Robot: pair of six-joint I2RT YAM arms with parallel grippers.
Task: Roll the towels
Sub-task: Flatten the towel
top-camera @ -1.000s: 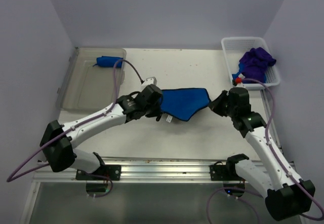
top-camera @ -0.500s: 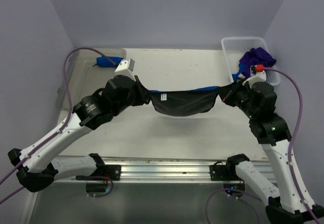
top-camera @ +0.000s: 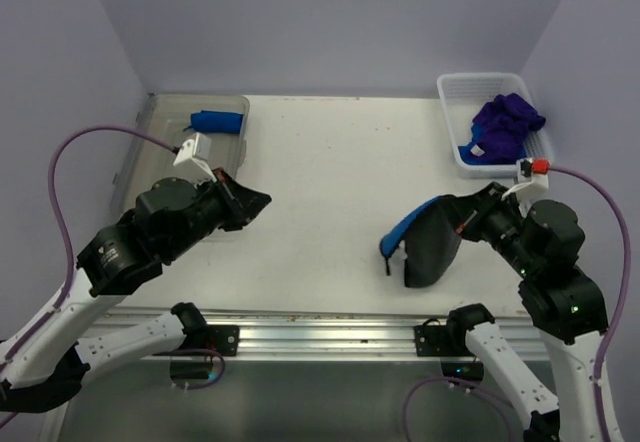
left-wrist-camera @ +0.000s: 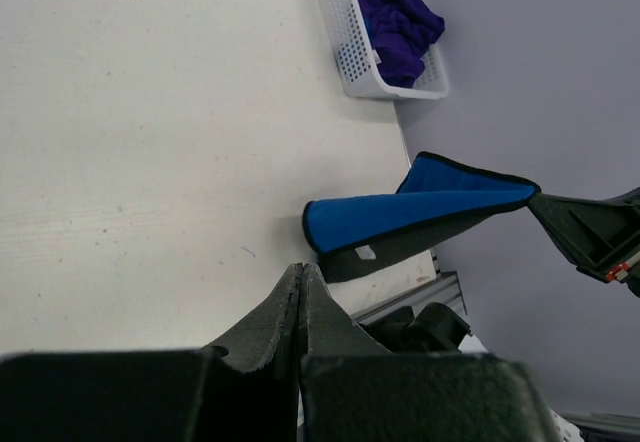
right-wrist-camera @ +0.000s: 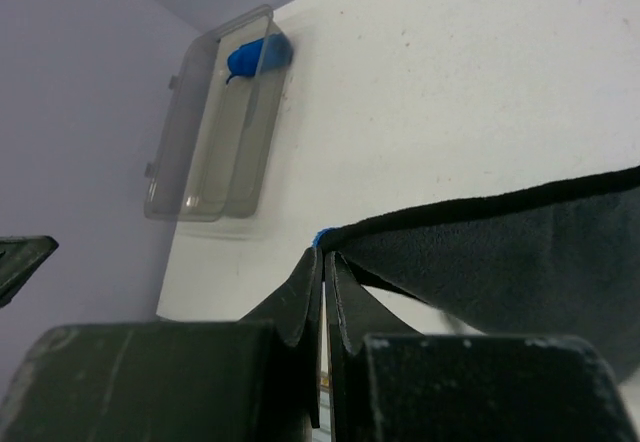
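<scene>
We see a white tabletop (top-camera: 330, 162) boxed by pale lilac walls (top-camera: 330, 22). The right gripper (right-wrist-camera: 322, 254) pinches a corner of the royal blue cloth towel (top-camera: 428, 247), hanging over the table's right side; the left gripper (left-wrist-camera: 303, 272) is pressed together, empty.

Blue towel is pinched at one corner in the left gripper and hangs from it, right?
No: the blue towel is pinched at one corner in the right gripper and hangs from it, as the right wrist and top external views show. The left gripper is shut on nothing.
</scene>
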